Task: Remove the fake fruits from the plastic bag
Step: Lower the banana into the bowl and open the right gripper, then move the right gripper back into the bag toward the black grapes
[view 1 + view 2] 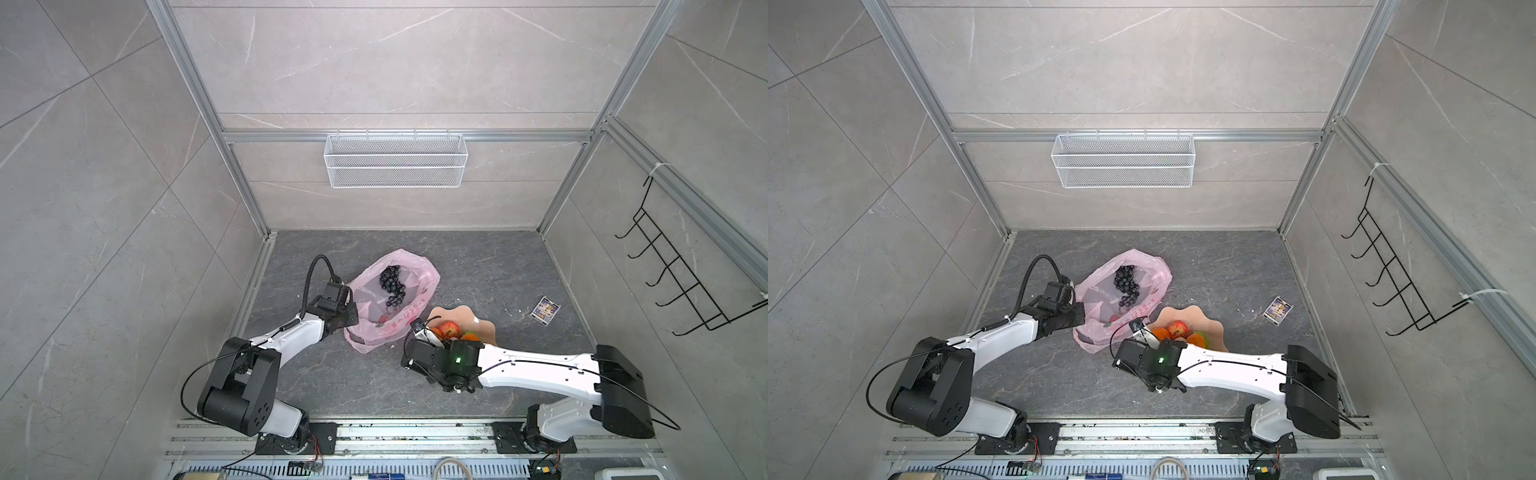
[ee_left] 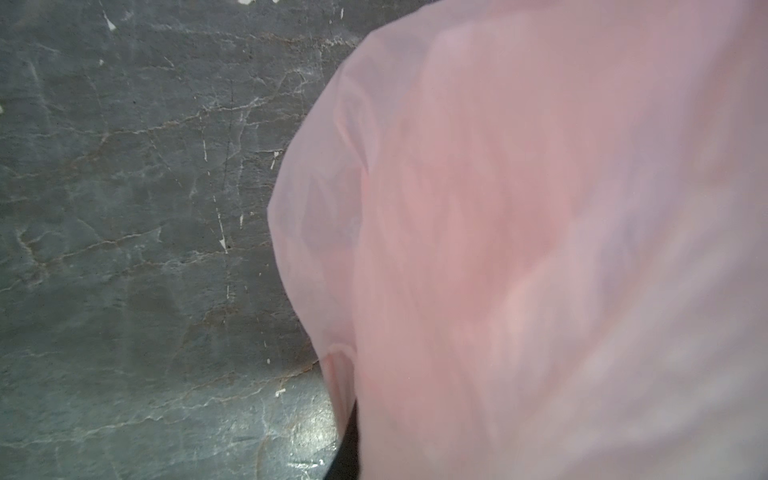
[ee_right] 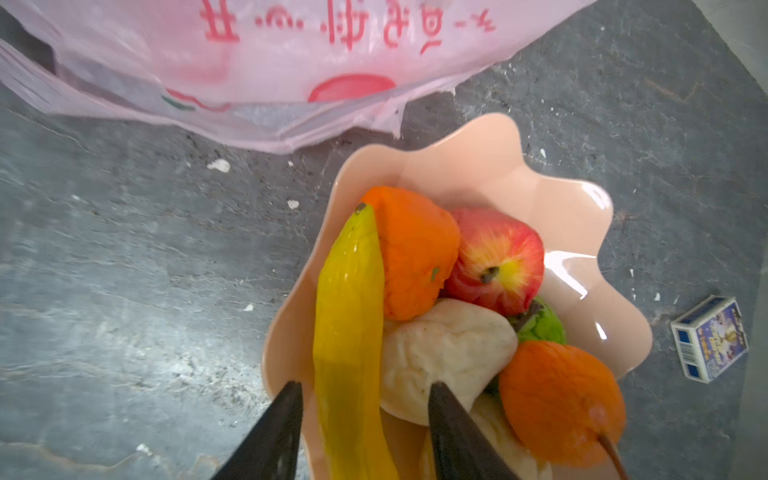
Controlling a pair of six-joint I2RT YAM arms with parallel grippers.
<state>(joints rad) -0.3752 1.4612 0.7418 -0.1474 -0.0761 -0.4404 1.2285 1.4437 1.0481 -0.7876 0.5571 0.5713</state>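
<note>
Black fingertips [image 3: 291,399] of the right gripper [image 3: 365,384] fill the near edge of the right wrist view. They stand apart with the yellow plastic banana [image 3: 349,311] between them — one tip just beside it, the other clear of it, so nothing is pinched. That banana lies along the rim of the peach wavy-edged plastic dish [image 3: 582,195], against a round orange fruit [image 3: 411,253], a red-and-yellow apple [image 3: 498,257], a beige lumpy fruit [image 3: 449,349], a bumpy green fruit [image 3: 544,326] mostly hidden, and a second orange fruit [image 3: 561,399]. Just beside the dish on the grey stone tabletop [image 1: 478,266] sits the thin translucent pink plastic bag [image 1: 424,272], with the dark purple grape bunch [image 1: 391,286] inside, well apart from the right gripper. The left gripper [image 1: 349,311] is closed at the bag's left rim — its fingers are buried behind blurred pink film in the left wrist view, so the pinch itself cannot be made out. In both top views the right arm covers the dish's near part.
</note>
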